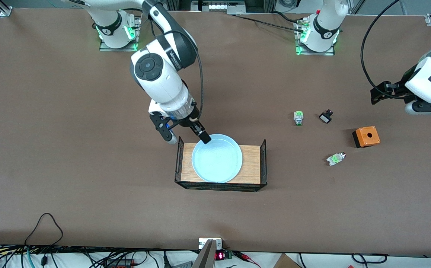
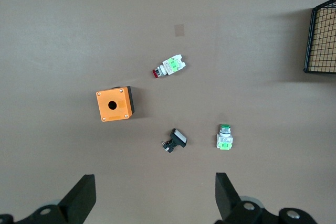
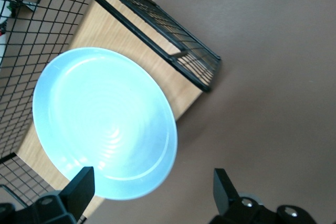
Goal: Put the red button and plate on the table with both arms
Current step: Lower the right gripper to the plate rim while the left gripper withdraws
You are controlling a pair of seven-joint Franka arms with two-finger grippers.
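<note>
The pale blue plate (image 1: 217, 158) lies on a small light-wood shelf (image 1: 252, 163) in the middle of the brown table (image 1: 89, 156). My right gripper (image 1: 188, 139) is open at the plate's rim on the side toward the right arm's end. One finger (image 1: 205, 138) is over the plate and the other is outside it. In the right wrist view, the plate (image 3: 105, 124) has its edge between the open fingers of the right gripper (image 3: 153, 173). The red button (image 1: 336, 159) lies on the table, also visible in the left wrist view (image 2: 169, 66). My left gripper (image 1: 381, 93) (image 2: 155, 179) is open and empty, high over the left arm's end of the table.
An orange box (image 1: 366, 136) (image 2: 114, 104), a green-capped switch (image 1: 298, 118) (image 2: 224, 137) and a black-and-white switch (image 1: 326, 117) (image 2: 175, 140) lie on the table near the red button. The shelf has black wire ends (image 1: 263, 160) (image 3: 157, 24) (image 2: 321, 40).
</note>
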